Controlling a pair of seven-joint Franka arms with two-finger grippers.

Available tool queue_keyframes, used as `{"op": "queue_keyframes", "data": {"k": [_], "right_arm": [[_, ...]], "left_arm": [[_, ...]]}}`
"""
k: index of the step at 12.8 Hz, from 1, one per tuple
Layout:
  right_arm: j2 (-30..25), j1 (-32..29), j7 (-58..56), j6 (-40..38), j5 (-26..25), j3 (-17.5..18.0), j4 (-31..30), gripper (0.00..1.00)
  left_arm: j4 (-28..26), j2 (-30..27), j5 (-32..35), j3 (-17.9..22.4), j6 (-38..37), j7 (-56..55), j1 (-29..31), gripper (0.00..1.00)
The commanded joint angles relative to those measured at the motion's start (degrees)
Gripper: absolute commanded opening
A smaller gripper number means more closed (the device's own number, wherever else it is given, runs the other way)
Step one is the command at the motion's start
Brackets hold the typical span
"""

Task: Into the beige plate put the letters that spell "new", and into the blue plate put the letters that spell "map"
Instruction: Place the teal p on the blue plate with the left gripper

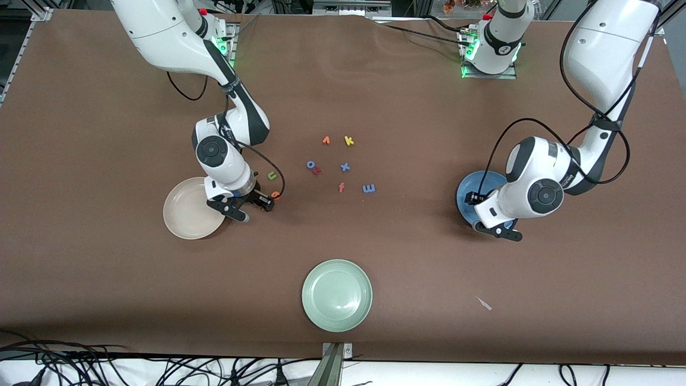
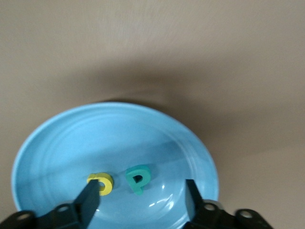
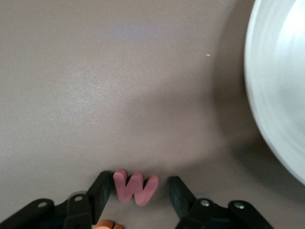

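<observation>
Nearest the camera sits a pale green plate (image 1: 337, 295), empty. Right gripper (image 3: 138, 191) is low beside the beige plate (image 1: 182, 214), fingers part-open astride the pink w (image 3: 136, 187), w/ one side touching; orange e (image 1: 275, 194) just beside, green n (image 1: 272, 175) near. Left gripper (image 2: 140, 198) is over the blue plate (image 2: 57, 143), fingers wide, holding nothing; yellow a (image 2: 101, 183) & teal p (image 2: 137, 178) lie inside. Blue m (image 1: 368, 188) is mid-counter among f (image 1: 341, 187), x (image 1: 345, 167), o (image 1: 310, 164), k (image 1: 349, 141).

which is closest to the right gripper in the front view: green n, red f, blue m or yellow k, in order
From the right gripper, beside the beige plate:
1. green n, just by it, toward the bases
2. red f, mid-table
3. blue m, next to the f, toward the left arm's end
4. yellow k, nearest the bases
</observation>
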Motion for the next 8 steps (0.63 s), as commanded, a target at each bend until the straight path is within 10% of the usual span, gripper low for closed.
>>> {"op": "queue_keyframes", "data": {"k": [1, 8], "right_arm": [[2.1, 0.2, -0.8, 1.2, 0.6, 0.2, 1.5, 0.51], [0.6, 0.0, -2.1, 0.5, 0.5, 0.2, 1.3, 0.28]], "left_arm": [[-0.2, -4.6, 1.2, -2.8, -1.1, -0.9, -0.5, 1.0], [7.4, -1.6, 1.2, -5.2, -2.0, -12.7, -7.7, 1.0]]}}
